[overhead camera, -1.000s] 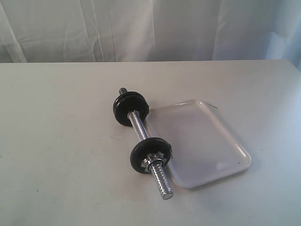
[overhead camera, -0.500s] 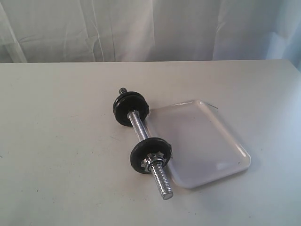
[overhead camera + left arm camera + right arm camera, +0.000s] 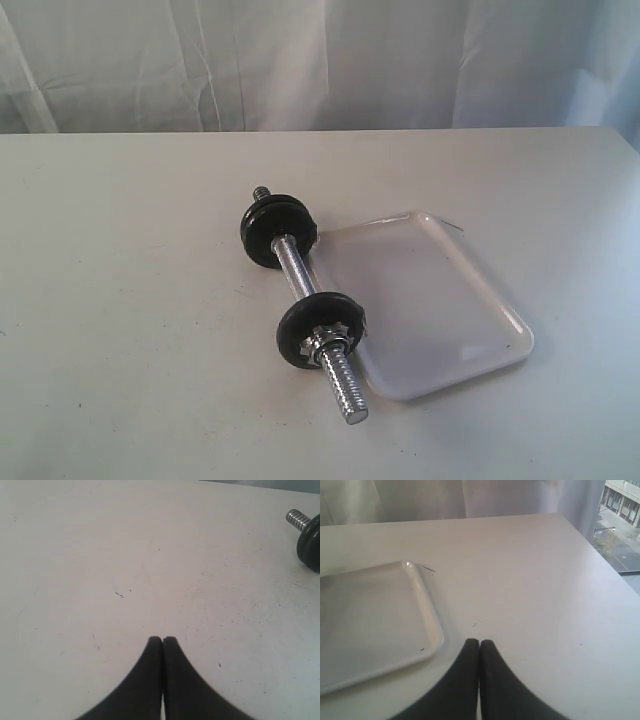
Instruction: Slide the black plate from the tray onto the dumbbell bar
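**Both grippers pinched shut, black discs on the bar**

In the left wrist view, the left gripper (image 3: 162,640) has its two dark fingers (image 3: 147,680) pressed tip to tip with nothing between them. It hangs over the speckled white table (image 3: 100,555). Well apart from the fingertips, a threaded end of the dumbbell bar (image 3: 296,518) pokes out of a black disc (image 3: 311,547).

The right gripper (image 3: 479,642) looks the same to us: its fingers (image 3: 495,690) are closed flat against each other and hold nothing. Just beside them lies a rounded corner of the white tray (image 3: 434,630). Beyond the table edge we see a pale curtain (image 3: 470,497) and a window onto a building (image 3: 622,500).

In the exterior view the bar's smooth chrome middle (image 3: 293,268) runs diagonally across the table, from far left to near right. The far discs (image 3: 277,228) form a thick black stack with a short threaded stub behind them. The near disc (image 3: 305,325) carries a chrome nut (image 3: 325,340) on its near face. A long threaded end (image 3: 347,392) juts out past that nut.

We cannot tell which of these discs is the black plate. The tray (image 3: 500,340) lies just beside the bar on its right. The near disc overlaps the tray's edge in this view, and we cannot tell whether the two touch.
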